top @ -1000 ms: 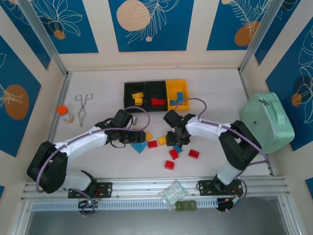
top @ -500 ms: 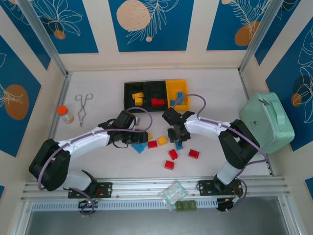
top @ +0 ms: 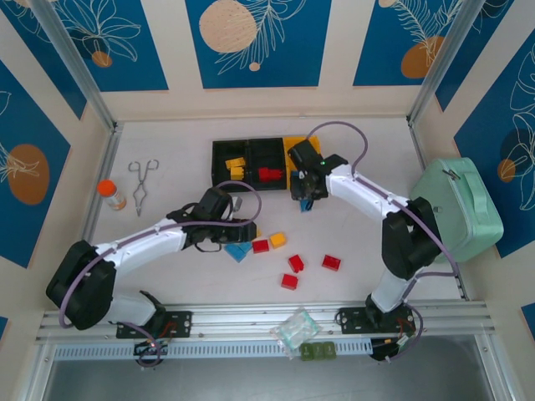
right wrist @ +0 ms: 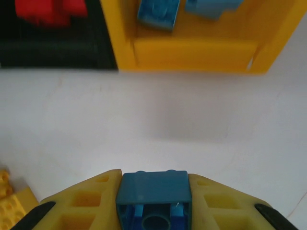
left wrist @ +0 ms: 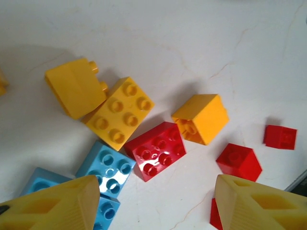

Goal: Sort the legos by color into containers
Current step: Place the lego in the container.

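**Worktop (top: 167,134).** The scene has changed mainly on the right side. 1 second ago the right arm was low among the loose legos near the centre. It now reaches toward the back and stops just in front of the containers (top: 266,140).

**Right end effector (top: 306,196).** Its jaws are closed on 1 blue brick (right wrist: 153,199), which is pinched on both sides between the yellow fingers (right wrist: 84,206). In the wrist view the brick is still short of the near wall of the yellow bin (right wrist: 192,52), where other blue bricks (right wrist: 158,14) already lie. The blue brick that lay beside the red ones earlier is gone from the worktop. This suggests that 1 more lego is on its way to the right bin and must still be carried over it and released.

**Left end effector (left wrist: 156,187).** It has hardly moved. It hovers over the loose pile with its jaws wide apart and nothing held.

**Containers.** The left black bin (top: 230,150) holds yellow bricks and the middle black bin (top: 267,150) holds red ones.

**Loose legos.** Under the left wrist lie 4 yellow-orange bricks (left wrist: 120,112), 2 light blue ones (left wrist: 106,167) and several red ones (left wrist: 157,149). Sorting looks only partly done.

**Writing.** No brand, label or lettering can be read on any item.
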`<control>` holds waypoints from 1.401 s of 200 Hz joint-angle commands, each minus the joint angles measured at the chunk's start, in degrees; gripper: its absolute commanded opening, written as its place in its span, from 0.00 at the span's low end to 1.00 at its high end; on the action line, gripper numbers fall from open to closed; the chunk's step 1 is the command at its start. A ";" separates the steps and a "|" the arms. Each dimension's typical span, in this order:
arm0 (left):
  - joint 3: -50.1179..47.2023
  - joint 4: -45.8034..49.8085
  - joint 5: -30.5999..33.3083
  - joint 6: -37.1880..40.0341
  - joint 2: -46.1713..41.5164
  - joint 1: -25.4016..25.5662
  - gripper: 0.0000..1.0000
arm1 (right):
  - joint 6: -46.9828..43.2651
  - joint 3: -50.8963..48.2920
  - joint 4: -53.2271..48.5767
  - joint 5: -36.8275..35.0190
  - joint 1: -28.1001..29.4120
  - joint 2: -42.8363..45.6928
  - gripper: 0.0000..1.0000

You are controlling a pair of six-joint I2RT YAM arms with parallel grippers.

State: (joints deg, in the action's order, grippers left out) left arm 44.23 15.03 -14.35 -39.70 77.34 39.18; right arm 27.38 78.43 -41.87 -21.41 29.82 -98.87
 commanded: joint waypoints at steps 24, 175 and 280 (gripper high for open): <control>0.90 -4.28 2.15 -1.54 -3.07 0.63 0.64 | -2.15 11.71 -2.83 2.93 -4.79 -8.09 0.29; -2.07 -2.33 4.75 -2.66 -5.86 0.61 0.65 | -1.87 47.09 -12.25 4.23 -9.25 -36.05 0.32; -2.13 2.26 7.88 -2.75 -8.29 0.58 0.65 | -1.91 38.14 -9.61 4.10 -7.78 -24.61 0.48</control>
State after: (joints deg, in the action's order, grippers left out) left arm 42.46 14.20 -8.47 -42.00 70.46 39.29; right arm 25.71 121.82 -53.06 -18.02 21.15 -132.44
